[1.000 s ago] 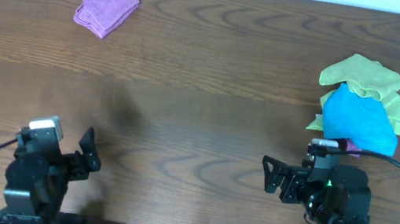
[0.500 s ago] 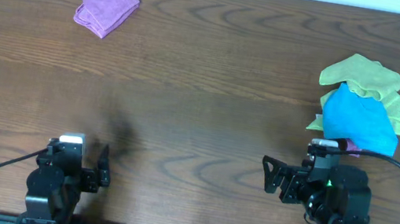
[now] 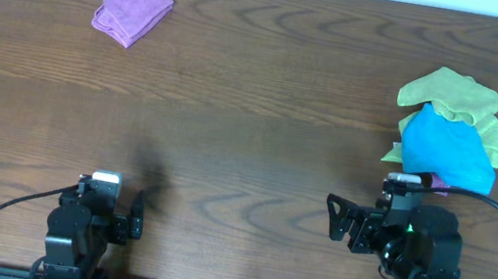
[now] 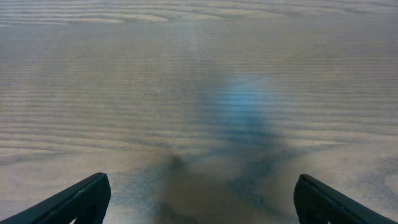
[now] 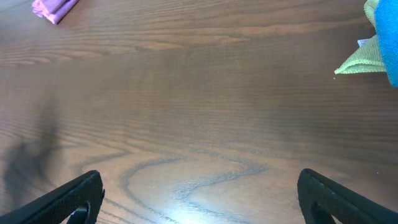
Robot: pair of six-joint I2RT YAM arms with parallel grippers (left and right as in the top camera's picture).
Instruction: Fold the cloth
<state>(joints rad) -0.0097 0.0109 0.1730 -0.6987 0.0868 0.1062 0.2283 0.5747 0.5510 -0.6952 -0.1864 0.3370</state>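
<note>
The lilac cloth (image 3: 132, 7) lies folded into a small bundle at the far left of the table. A corner of it shows at the top left of the right wrist view (image 5: 53, 7). My left gripper (image 3: 135, 216) is open and empty near the front edge, far from the cloth. Its fingers (image 4: 199, 199) frame bare wood in the left wrist view. My right gripper (image 3: 341, 220) is open and empty at the front right. Its fingers (image 5: 199, 196) also frame bare wood.
A bright blue cloth (image 3: 447, 151) lies on a yellow-green cloth (image 3: 453, 95) at the right side, just behind my right arm. Both show at the right edge of the right wrist view (image 5: 385, 37). The wooden table (image 3: 260, 131) spans the view.
My left arm has pulled back toward the front edge and shifted right, lowering into a tucked pose. The right arm and all cloths have not moved.
</note>
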